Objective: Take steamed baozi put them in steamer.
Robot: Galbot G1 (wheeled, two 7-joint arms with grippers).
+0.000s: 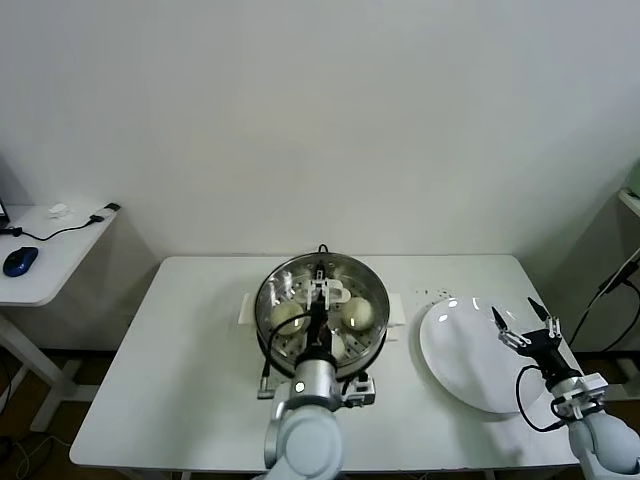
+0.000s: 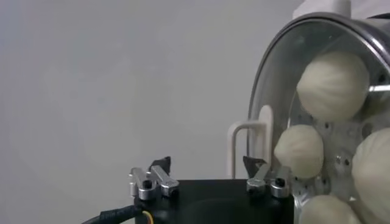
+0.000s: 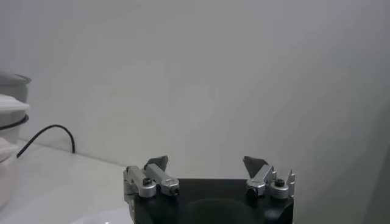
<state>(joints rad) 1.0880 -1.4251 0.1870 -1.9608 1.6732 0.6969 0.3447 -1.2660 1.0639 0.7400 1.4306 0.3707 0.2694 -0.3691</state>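
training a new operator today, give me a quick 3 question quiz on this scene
1. True or false: the white plate holds a bun.
2. How many steamed baozi show inside the steamer in the left wrist view?
3. Which gripper is over the steamer: A) left gripper B) right gripper?

Key
1. False; the plate is bare.
2. Four.
3. A; it is open above the buns, while the open right gripper is over the plate's right edge.
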